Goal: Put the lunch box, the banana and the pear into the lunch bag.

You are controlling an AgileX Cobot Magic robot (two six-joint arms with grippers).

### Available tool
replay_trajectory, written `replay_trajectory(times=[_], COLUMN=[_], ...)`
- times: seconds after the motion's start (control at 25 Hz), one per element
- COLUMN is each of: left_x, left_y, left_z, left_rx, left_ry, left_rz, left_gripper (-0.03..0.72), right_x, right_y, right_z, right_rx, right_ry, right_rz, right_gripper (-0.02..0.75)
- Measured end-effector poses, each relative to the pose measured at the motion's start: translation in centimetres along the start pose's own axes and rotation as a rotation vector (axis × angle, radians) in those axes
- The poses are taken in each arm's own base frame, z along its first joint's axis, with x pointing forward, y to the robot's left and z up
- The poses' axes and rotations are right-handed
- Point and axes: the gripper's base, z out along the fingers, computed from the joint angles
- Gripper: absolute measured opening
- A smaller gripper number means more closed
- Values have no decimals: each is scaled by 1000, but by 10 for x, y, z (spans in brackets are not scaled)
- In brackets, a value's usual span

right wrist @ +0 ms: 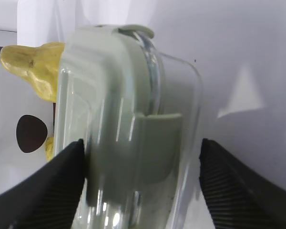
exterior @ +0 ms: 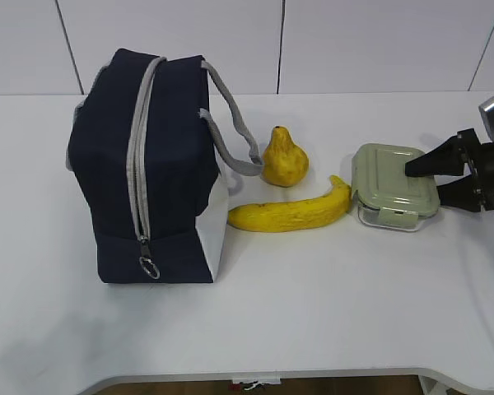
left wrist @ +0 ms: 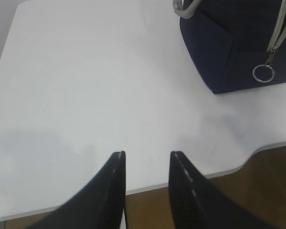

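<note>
The navy lunch bag (exterior: 160, 164) stands at the left with its grey zipper closed and the ring pull (exterior: 149, 267) low on the front. To its right sit the yellow pear (exterior: 284, 160) and the curved banana (exterior: 292, 212). The lunch box (exterior: 393, 185), clear glass with a sage-green lid, lies beside the banana's tip. My right gripper (exterior: 424, 183) is open and straddles its right end. In the right wrist view the left finger (right wrist: 62, 176) touches the lid of the lunch box (right wrist: 128, 119), and the right finger stands apart from the glass. My left gripper (left wrist: 148, 153) is open with nothing between its fingers.
The white table (exterior: 313, 304) ends in a rounded front edge, with a curved cut-out (left wrist: 257, 148) near the bag (left wrist: 229, 52). A white panelled wall (exterior: 354, 41) runs along the back. The bag's grey handle (exterior: 235, 132) droops toward the pear.
</note>
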Motion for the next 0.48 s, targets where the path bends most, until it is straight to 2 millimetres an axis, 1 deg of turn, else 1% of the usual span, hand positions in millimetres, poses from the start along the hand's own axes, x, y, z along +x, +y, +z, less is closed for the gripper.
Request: replay_trajectory(times=[0.28,0.36,0.48], left_x=[0,0,0], left_y=[0,0,0], left_z=[0,0,0], left_rx=[0,0,0], left_ry=[0,0,0], left_rz=[0,0,0], left_gripper=[239,239,239], right_x=[0,1,1], right_y=[0,0,1], right_z=[0,0,0], right_rx=[2,3,-3], right_ry=[3,10,18], right_rz=[-2,0,5], right_gripper=[577,557,501])
